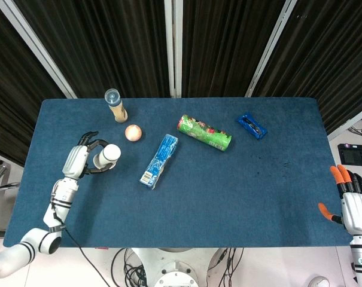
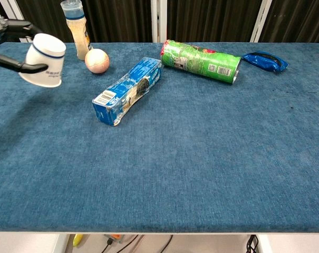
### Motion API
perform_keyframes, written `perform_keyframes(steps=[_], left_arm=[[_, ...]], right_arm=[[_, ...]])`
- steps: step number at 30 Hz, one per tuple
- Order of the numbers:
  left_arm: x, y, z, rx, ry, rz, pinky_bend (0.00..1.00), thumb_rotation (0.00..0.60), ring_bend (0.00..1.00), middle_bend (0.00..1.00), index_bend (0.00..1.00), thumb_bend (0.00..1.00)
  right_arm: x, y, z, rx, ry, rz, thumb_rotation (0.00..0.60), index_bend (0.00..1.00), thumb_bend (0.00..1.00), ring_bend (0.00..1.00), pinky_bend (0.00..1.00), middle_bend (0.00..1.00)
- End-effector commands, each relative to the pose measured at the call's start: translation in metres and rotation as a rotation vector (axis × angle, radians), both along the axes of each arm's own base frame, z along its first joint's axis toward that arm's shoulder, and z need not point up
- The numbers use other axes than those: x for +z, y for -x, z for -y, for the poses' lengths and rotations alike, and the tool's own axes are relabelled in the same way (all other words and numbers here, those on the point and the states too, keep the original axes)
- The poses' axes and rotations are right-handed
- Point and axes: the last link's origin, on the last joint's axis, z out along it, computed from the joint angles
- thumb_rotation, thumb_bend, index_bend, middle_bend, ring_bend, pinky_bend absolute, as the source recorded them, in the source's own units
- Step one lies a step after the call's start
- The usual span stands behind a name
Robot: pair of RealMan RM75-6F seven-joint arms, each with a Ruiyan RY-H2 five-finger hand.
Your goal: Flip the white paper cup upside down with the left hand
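The white paper cup (image 2: 44,60) has a blue band near its base and is held just above the blue cloth at the far left, mouth down and base up. My left hand (image 1: 79,158) grips it from the left side, dark fingers (image 2: 14,64) curled around its wall. From above, the cup (image 1: 108,156) shows its round base. In the chest view most of my left hand (image 2: 1,37) is cut off by the frame's left edge. My right hand (image 1: 351,200) hangs off the table's right edge, orange-tipped fingers apart, holding nothing.
A clear-capped bottle (image 1: 115,106) stands at the back left with a pink ball (image 1: 133,133) beside it. A blue carton (image 1: 158,160) lies near the cup's right. A green can (image 1: 204,132) and a blue packet (image 1: 251,125) lie further right on the table (image 1: 240,191).
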Motion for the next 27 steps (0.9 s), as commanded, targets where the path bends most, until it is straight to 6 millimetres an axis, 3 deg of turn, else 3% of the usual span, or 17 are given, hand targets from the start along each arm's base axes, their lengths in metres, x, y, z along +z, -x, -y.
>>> perform_keyframes(steps=[1, 18, 27], left_arm=[[-0.016, 0.021, 0.017, 0.02, -0.063, 0.079, 0.03, 0.6, 0.1, 0.44, 0.44, 0.22], [-0.027, 0.045, 0.02, 0.092, -0.023, 0.115, 0.02, 0.6, 0.1, 0.42, 0.39, 0.22], [-0.023, 0.046, 0.021, 0.068, 0.006, 0.105, 0.02, 0.6, 0.03, 0.2, 0.14, 0.22]], right_arm=[[0.0, 0.0, 0.0, -0.001, 0.001, 0.0, 0.6, 0.0, 0.19, 0.0, 0.0, 0.0], [0.0, 0.0, 0.0, -0.005, -0.008, 0.008, 0.6, 0.0, 0.19, 0.0, 0.0, 0.0], [0.0, 0.0, 0.001, -0.003, -0.006, 0.006, 0.6, 0.0, 0.19, 0.0, 0.0, 0.0]])
